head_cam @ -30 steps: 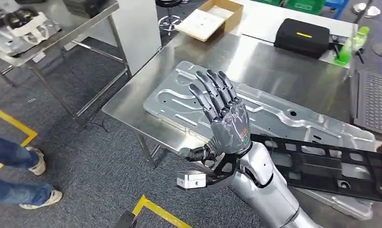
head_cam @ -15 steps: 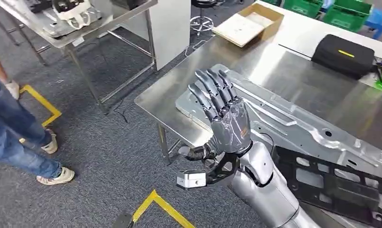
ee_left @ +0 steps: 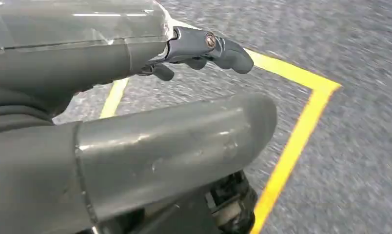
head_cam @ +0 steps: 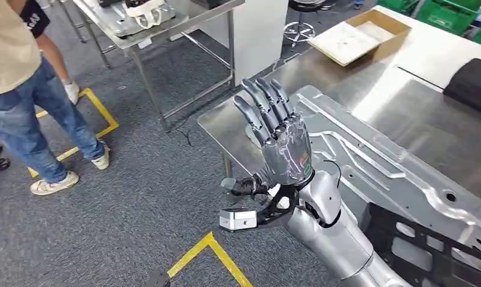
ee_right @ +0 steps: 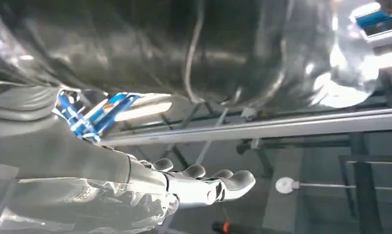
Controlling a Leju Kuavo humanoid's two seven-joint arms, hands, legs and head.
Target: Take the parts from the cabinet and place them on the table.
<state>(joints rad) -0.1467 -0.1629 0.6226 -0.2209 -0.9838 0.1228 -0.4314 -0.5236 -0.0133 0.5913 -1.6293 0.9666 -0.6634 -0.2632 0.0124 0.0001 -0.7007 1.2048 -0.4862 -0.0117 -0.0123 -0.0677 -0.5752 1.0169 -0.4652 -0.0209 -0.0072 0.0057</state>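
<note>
item: right hand, fingers spread, holding nothing; left hand likewise. metal panel on table: you steer clear when turning.

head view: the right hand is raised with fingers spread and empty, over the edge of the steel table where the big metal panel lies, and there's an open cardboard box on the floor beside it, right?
One detail is off. The cardboard box sits on the steel table at its far end, not on the floor. The head view shows this. The rest holds: the right hand is raised, fingers spread, empty, over the table edge where the metal panel lies.
</note>
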